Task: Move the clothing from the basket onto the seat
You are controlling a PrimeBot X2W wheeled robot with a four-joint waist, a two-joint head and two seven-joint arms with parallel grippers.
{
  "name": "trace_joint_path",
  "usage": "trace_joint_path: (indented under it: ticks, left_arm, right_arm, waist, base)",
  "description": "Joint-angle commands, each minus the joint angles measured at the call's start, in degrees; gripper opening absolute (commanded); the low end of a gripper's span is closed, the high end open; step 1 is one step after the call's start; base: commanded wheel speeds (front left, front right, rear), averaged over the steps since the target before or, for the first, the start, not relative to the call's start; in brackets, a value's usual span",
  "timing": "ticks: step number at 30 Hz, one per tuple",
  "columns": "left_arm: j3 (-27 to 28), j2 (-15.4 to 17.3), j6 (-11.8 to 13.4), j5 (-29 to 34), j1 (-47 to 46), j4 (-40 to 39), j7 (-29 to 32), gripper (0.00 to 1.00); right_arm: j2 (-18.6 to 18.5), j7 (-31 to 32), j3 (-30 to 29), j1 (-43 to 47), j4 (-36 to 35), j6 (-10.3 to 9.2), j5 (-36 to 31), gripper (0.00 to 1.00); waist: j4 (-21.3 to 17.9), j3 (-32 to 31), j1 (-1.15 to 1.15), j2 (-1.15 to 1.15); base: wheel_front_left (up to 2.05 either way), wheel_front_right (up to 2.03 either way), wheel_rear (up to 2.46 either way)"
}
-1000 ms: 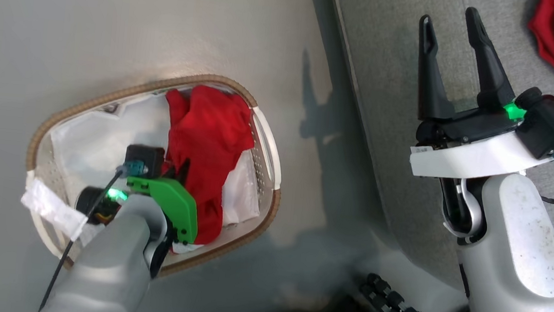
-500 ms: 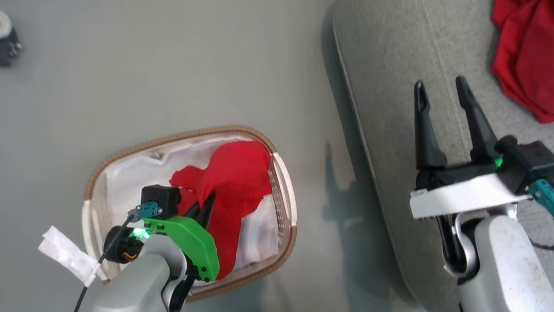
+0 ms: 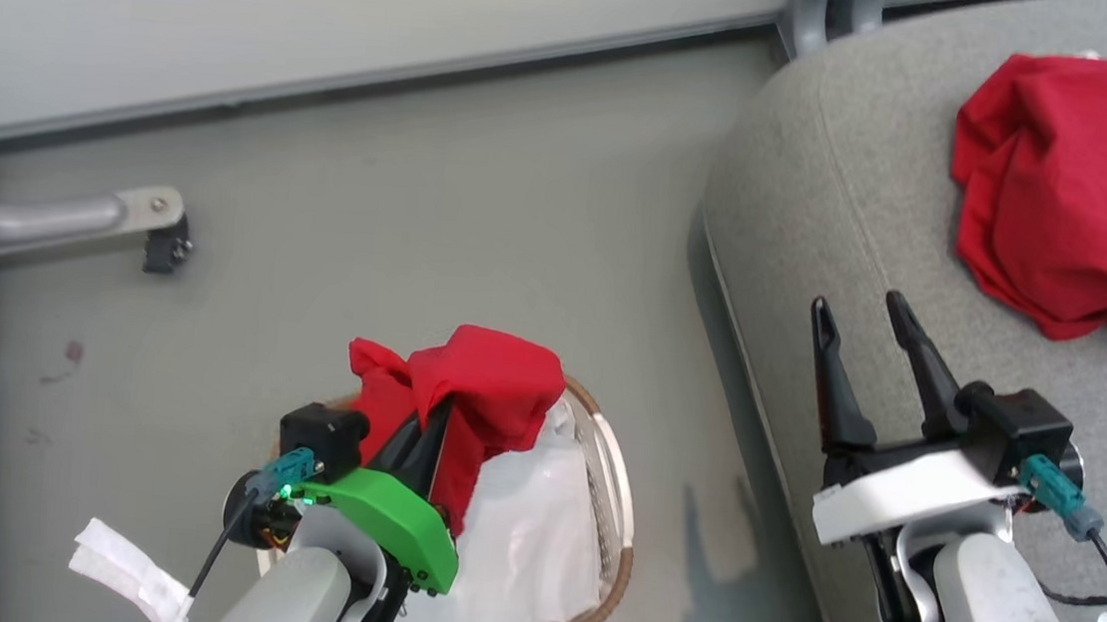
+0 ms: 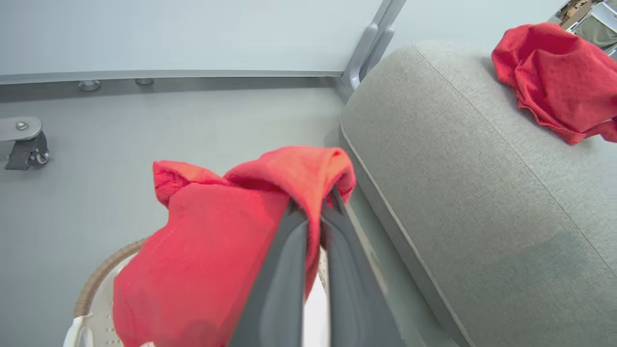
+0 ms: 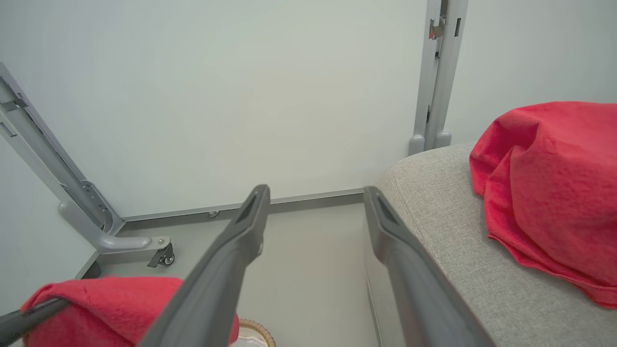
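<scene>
Left fingers (image 4: 284, 270): the left gripper (image 3: 439, 411) is pinched tight on a fold of the garment (image 3: 488, 375).
Right fingers: the right gripper (image 3: 857, 305) is spread wide with nothing between, over the seat (image 3: 822, 224) edge.
Garment by the fingers: it is draped over the left tips and hangs toward 7 o'clock in the left wrist view.
Handling: it is judged light, soft and limp; a bunched fold is best taken, and a trailing hem is expected.
Basket (image 3: 617, 557): it is seen under the garment, its liner (image 3: 524, 539) bared; whether the hem is clear cannot be told.
Seat: it is found at 2 o'clock of the left gripper in the head view.
Other garment (image 3: 1065, 185): it is laid on the seat, well apart.
</scene>
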Motion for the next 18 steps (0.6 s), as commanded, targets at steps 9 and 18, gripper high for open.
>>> trace_joint_path:
  ticks: [9, 18]
  left_arm:
    - [5.54, -0.80, -0.12, 3.42, 3.29, -10.15, -0.04, 0.00]
    - [6.23, -1.08, -0.12, 3.79, 3.03, -15.20, -0.05, 0.00]
  right_arm:
    - [-0.25, -0.02, 0.05, 5.25, 1.53, -0.08, -0.66, 1.00]
    - [-0.24, -0.01, 2.71, 8.12, 3.10, -0.08, -1.37, 1.00]
  waist:
    - [4.00, -9.87, 0.00, 0.00]
    - [4.42, -12.24, 0.00, 0.00]
  base:
    - [0.00, 0.00, 0.00]
    - [0.00, 0.00, 0.00]
